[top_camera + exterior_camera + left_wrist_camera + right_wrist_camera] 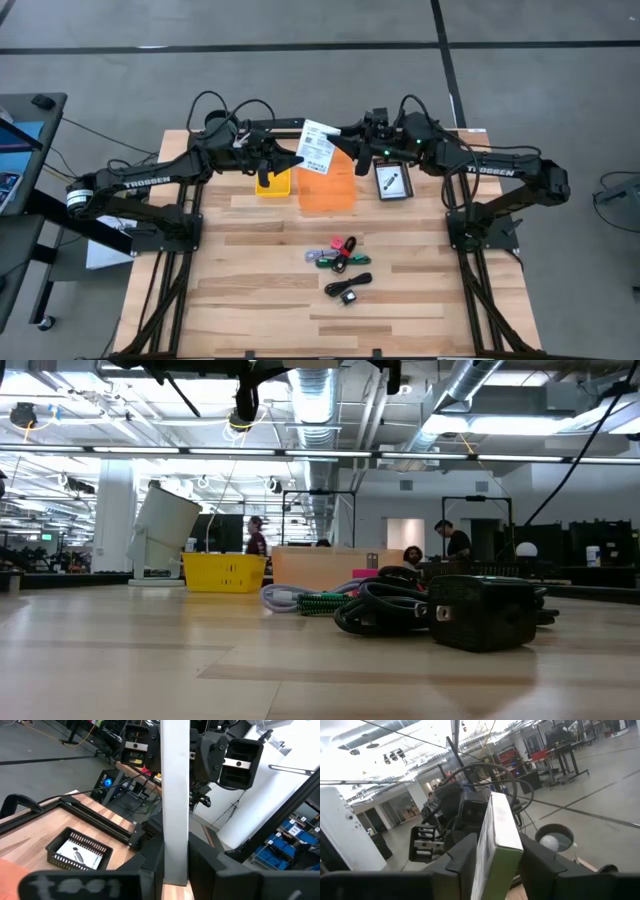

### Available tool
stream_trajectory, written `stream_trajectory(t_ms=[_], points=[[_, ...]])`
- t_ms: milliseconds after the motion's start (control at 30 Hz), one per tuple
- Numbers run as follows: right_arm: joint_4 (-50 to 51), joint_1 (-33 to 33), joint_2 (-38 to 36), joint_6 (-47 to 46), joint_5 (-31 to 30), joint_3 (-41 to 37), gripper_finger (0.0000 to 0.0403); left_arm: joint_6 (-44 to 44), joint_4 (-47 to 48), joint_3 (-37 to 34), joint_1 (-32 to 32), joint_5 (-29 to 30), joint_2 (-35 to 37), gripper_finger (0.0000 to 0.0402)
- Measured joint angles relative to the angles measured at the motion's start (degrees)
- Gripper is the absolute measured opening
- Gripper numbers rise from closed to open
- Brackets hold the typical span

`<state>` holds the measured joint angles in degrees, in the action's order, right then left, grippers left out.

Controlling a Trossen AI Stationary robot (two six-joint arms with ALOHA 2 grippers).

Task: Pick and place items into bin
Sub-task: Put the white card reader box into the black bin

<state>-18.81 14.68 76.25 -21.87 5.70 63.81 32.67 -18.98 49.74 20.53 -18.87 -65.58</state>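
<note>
A white card (318, 148) with printed labels hangs in the air between my two grippers, over the far part of the table and above an orange bin (328, 192). My left gripper (298, 161) is shut on it from the left. From the right, my right gripper (341, 134) meets the same card. On the table nearer the front lie a red-pink piece and green cable (335, 252) and a black cable with a small block (349, 287). In the low view the black cable (395, 610) and block (485, 612) rest on the wood. My left gripper pinches the card's lower left part (175, 845) between its two fingers, reaching in level from the table's left. The card stands upright, edge-on to the wrist view and clear of the table. My right gripper is closing, with a finger off each flat face of the card near its green-edged end (496, 851), coming level from the table's right; the card stands upright between them.
A yellow bin (272, 182) stands left of the orange one, and a black tray (392, 183) holding a small item stands to its right. People show in the room behind the table in the low view. Bare wood lies along the near half of the table.
</note>
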Motion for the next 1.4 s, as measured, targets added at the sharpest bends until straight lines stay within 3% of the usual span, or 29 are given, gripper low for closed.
stream_trajectory(t_ms=[300,733,1167,1400], points=[[1.2,0.1,0.0,-0.5,0.1,0.0,0.0039,-0.6,0.0,0.0,0.0,-0.2,0.0,0.0052],[1.5,0.1,-0.1,-0.7,0.3,0.0,0.0042,1.7,-0.8,0.0,-1.3,0.2,0.0,0.006],[1.8,0.2,-0.1,-0.6,1.1,0.0,0.0038,1.4,-1.1,0.0,-4.3,0.3,0.0,0.0148],[1.8,3.4,-0.2,-0.7,6.6,0.0,0.0038,2.2,-1.1,0.0,-4.7,-2.1,0.0,0.0183]])
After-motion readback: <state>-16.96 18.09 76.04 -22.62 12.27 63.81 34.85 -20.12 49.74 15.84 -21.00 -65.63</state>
